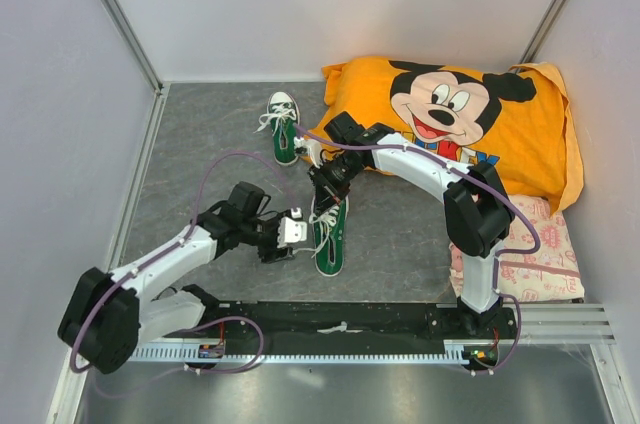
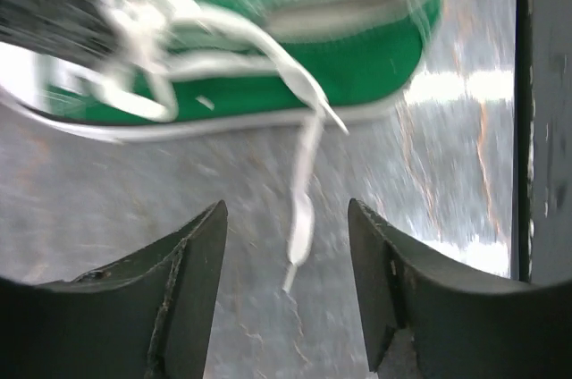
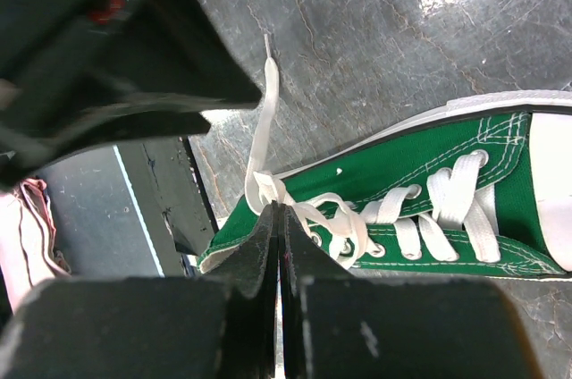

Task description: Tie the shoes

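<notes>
One green sneaker (image 1: 331, 232) lies mid-table, and the other (image 1: 284, 128) lies further back by the pillow. My right gripper (image 1: 326, 192) is over the near sneaker. In the right wrist view its jaws (image 3: 281, 211) are pressed together on the white lace knot (image 3: 268, 188) above the sneaker's tongue (image 3: 420, 184). My left gripper (image 1: 292, 232) is just left of the same sneaker, and its jaws (image 2: 286, 223) are open. A loose lace end (image 2: 300, 229) hangs between them without touching. The sneaker (image 2: 295, 66) is blurred beyond.
An orange Mickey Mouse pillow (image 1: 470, 114) fills the back right. A pink patterned cloth (image 1: 530, 254) lies at the right, near my right arm's base. The black base rail (image 1: 340, 319) runs along the near edge. Walls enclose the table.
</notes>
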Available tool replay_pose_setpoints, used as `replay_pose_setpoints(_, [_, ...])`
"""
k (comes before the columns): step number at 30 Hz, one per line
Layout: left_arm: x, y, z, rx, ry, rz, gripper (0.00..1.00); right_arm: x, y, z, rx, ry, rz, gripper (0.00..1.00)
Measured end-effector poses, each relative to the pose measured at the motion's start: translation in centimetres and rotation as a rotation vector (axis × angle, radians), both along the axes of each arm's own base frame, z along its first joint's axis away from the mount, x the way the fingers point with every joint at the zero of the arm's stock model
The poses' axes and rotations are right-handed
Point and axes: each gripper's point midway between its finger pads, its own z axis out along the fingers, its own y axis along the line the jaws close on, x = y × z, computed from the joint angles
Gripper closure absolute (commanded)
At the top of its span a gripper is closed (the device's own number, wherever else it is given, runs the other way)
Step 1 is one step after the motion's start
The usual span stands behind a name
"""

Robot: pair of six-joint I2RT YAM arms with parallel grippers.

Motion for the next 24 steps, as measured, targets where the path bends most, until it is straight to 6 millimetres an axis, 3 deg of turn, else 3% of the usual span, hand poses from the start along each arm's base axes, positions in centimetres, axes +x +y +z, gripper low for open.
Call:
replay_pose_setpoints(4, [-0.9,1.0,-2.9,0.096,0.054,-0.059,0.37,0.1,-0.1,0.0,0.0,0.0,-0.002,1.0])
replay_pose_setpoints(7, [-1.1,1.4,-4.2,0.142,0.079,-0.085,0.48,0.2,-0.1,0.0,0.0,0.0,-0.005,1.0])
replay_pose_setpoints(11, [-0.8,1.8,-5.3,0.192,0.06,-0.133,0.88,0.2,-0.2,0.0,0.0,0.0,-0.006,1.0])
replay_pose_setpoints(13, [-1.1,2.0,-5.7,0.211,0.058,-0.16,0.97,0.2,-0.2,0.0,0.0,0.0,-0.007,1.0])
replay_pose_setpoints(16, [-1.2,2.4,-5.3,0.234,0.049,-0.19,0.98,0.3,-0.2,0.0,0.0,0.0,-0.009,1.0])
replay_pose_setpoints(19, [-1.5,1.7,-2.8,0.191,0.05,-0.214,0.98,0.5,-0.3,0.0,0.001,-0.001,-0.013,1.0])
replay_pose_setpoints(24, [-1.6,-3.0,6.5,-0.031,-0.084,-0.322,0.98,0.6,-0.2,0.0,0.004,-0.005,-0.013,1.0])
